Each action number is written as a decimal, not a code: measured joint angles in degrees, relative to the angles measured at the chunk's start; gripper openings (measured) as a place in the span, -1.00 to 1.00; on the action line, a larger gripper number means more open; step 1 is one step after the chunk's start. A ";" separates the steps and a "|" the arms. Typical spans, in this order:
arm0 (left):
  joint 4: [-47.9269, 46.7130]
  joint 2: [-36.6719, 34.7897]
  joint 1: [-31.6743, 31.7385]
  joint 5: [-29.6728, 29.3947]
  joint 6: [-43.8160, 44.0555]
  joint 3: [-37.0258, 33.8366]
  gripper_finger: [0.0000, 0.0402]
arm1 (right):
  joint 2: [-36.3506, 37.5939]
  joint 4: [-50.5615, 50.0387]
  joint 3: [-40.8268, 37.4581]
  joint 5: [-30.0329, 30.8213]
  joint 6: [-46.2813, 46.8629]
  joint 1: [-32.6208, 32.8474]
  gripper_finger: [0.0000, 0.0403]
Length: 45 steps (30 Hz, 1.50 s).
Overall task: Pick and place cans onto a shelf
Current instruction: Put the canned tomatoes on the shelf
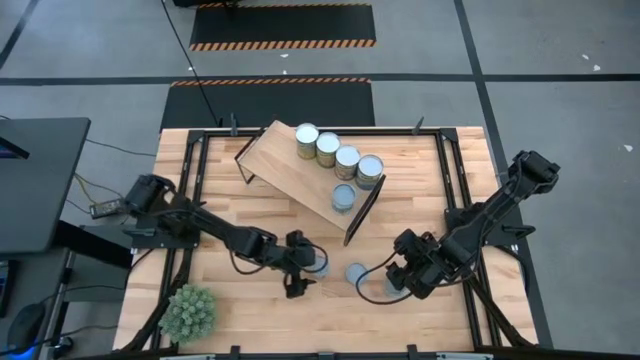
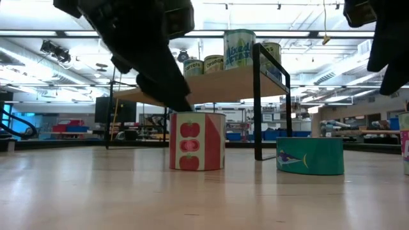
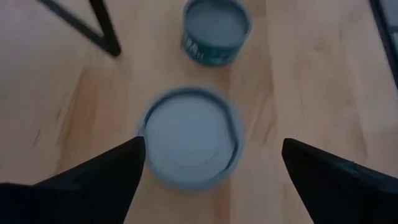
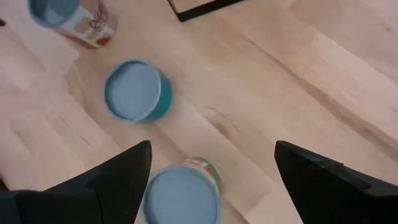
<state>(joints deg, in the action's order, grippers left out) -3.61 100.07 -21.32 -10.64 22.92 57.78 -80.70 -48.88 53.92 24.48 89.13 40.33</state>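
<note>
Heads up, your left gripper (image 3: 211, 162) sits with its dark fingers spread wide on either side of the short red-and-white tomato-label can with the pale round lid (image 3: 189, 138), holding nothing yet. One finger (image 3: 118, 165) looks almost against the can's wall while the other stands clear. My guess is that if you close like this, the near finger shoves the can sideways before the far one arrives, and it skids or tips.

On the overhead clock that can (image 1: 318, 263) is near 6 o'clock on the table, just off the black metal leg of the skewed light-wood shelf (image 1: 290, 170). The low teal fish-label can (image 1: 356, 272) sits just beside it toward 3 o'clock, so a pushed can could knock into it.

Your right gripper (image 4: 211, 180) waits toward 4 o'clock, fingers also spread and empty, above a third can with a blue-grey lid (image 4: 181, 196). Both arms are close together there, so a careless lift could clip one against the other.

The shelf already carries five cans (image 1: 340, 160), four in a row along the top, and the board sits askew on the table, so a sloppy placement may bump that row.
</note>
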 joint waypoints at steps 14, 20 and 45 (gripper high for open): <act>-0.56 1.87 -0.67 -3.12 -4.29 2.16 0.92 | -0.88 0.00 -0.01 0.41 1.35 1.32 0.73; -2.80 1.81 -1.19 -5.93 -9.95 4.95 0.92 | -0.86 0.15 -0.01 0.58 1.39 1.30 0.73; -9.03 6.01 4.05 0.73 -9.65 5.22 0.90 | -0.86 0.34 -0.01 3.12 3.91 1.29 0.73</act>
<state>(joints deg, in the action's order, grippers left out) -12.64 106.08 -17.27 -9.91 13.27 63.00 -81.56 -48.54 53.91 27.59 93.03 41.62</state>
